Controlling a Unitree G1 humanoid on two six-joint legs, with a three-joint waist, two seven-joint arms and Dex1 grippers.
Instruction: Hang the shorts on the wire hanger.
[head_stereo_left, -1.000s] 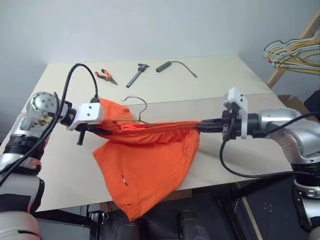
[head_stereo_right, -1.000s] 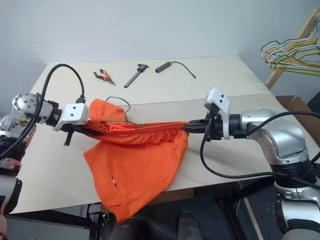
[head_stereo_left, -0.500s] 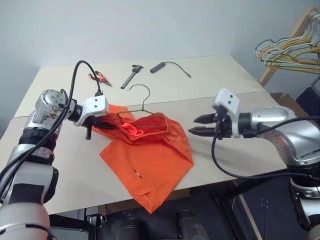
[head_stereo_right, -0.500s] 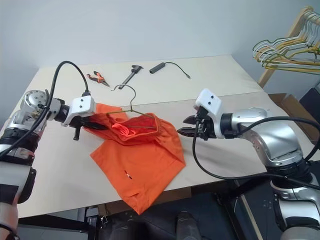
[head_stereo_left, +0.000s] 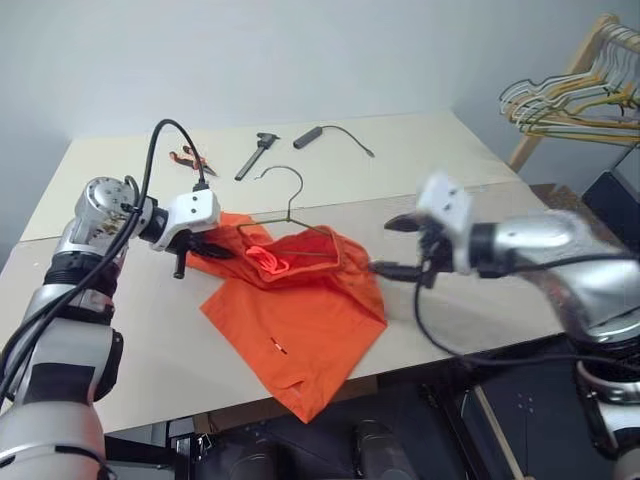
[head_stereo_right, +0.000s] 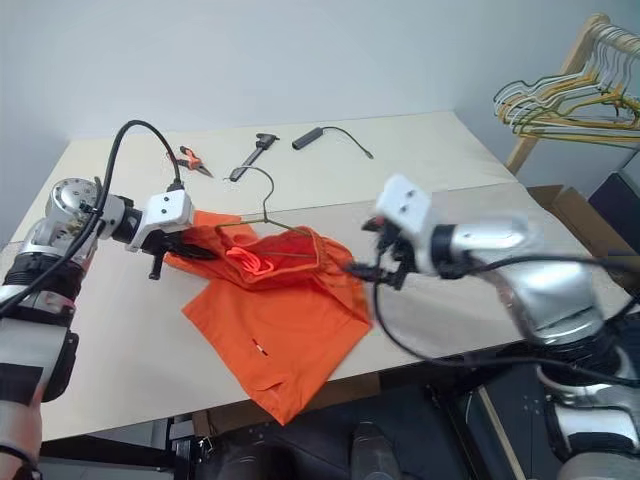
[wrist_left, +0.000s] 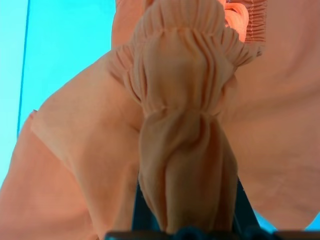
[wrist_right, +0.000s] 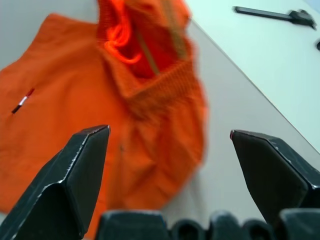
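No readable text, brand, number or sign anywhere. Small white-and-red tag on the shorts (head_stereo_left: 278, 347) below the waistband, too small to read. Nothing legible on the bench (head_stereo_left: 420, 160).

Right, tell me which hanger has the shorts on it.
The single olive-grey wire hanger lying on the table, its lower bar inside the orange shorts. The coloured hangers hang bunched on the wooden rack, bare.

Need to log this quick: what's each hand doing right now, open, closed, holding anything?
Left hand: closed on the shorts' waistband.
Right hand: open, holding nothing, beside the shorts.
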